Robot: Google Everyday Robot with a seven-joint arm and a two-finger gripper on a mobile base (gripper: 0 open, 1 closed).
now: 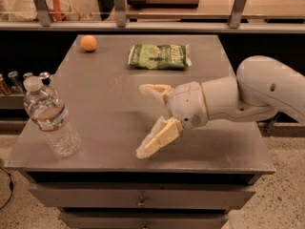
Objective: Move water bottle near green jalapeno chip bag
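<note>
One water bottle (50, 120), one chip bag (158, 56), one orange ball (88, 43) and one gripper (141, 120) show in the single camera view, all on or over a grey metal table (109, 99).

The water bottle stands upright at the near left corner of the table, just inside the left edge. It is clear and ribbed, with a pale label band around its middle. Its white cap (32, 83) is screwed on, so it is closed.

The chip bag is green and lies flat at the far side of the table, a little right of the middle. Both its crimped ends are closed. The bottle and the bag are well apart, at opposite ends of the tabletop.

The orange ball sits at the far left, near the bag but not touching it.

The gripper hangs over the near middle of the table, between the bottle and the right edge. Its two tan fingers (159, 136) point left and are spread wide, holding nothing. It is apart from the bottle. The white arm (264, 87) reaches in from the right.

Small cans (9, 79) stand off the table to the left, behind the bottle; four, as far as I can make out.

Two drawer fronts (140, 197) show beneath the tabletop, both shut.
</note>
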